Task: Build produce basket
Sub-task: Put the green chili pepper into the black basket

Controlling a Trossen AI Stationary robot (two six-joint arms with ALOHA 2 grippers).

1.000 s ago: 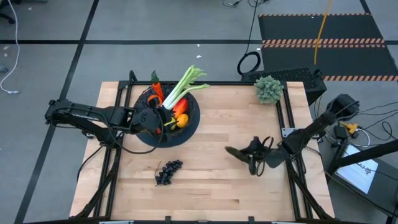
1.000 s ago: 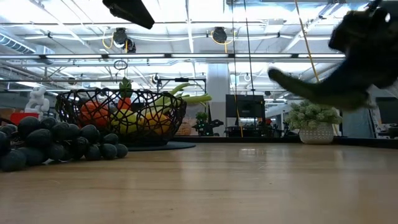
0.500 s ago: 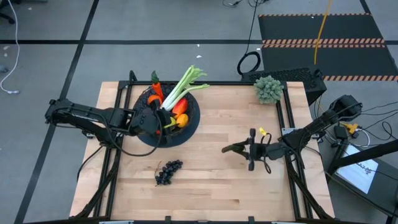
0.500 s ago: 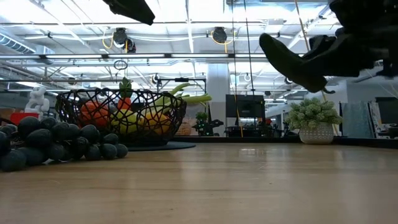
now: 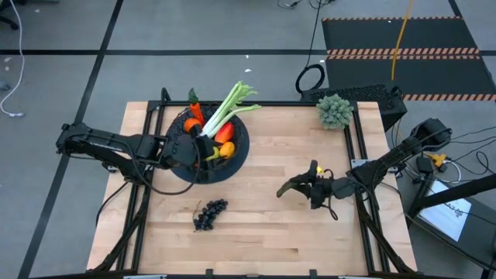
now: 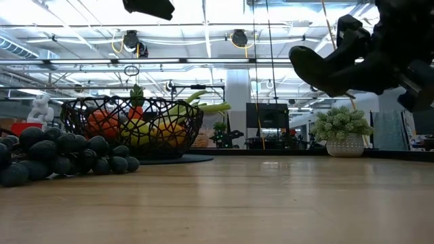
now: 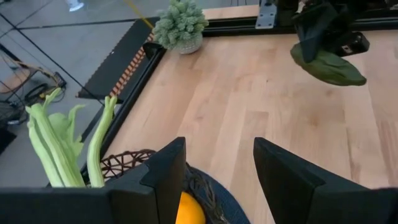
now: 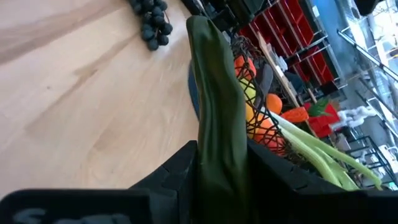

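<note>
The basket (image 5: 242, 147), a black wire bowl on a dark mat at the table's far left, holds oranges, a carrot (image 5: 195, 112), a lemon and the pale-green leafy stalk (image 5: 229, 108), which sticks out over its far rim. My left gripper (image 5: 203, 149) hovers open above the basket's fruit. My right gripper (image 5: 314, 186) is right of the table's centre, shut on the dark green cucumber (image 5: 293, 186), well above the wood. The dark grapes (image 5: 209, 214) lie on the table near the basket's near side. My right gripper pinches the cucumber between its two fingers (image 8: 177, 168) at the end nearest the wrist (image 8: 221, 158). The fingers come level from the table's right and lie along it. The cucumber is lifted clear (image 6: 322, 71), its free end pointing left toward the basket.
The grey-green frilly clump (image 5: 335, 109) stands in a pot at the far right corner. Bare wood lies between the cucumber and the basket. The grapes (image 6: 61, 152) sit in front of the basket (image 6: 132, 125) in the low view. Black frame rails run along the table's edges.
My right gripper has risen with the cucumber, moved slightly toward the table's left and turned about its wrist. The cucumber now hangs higher above the wood, with its free end still pointing at the basket.
</note>
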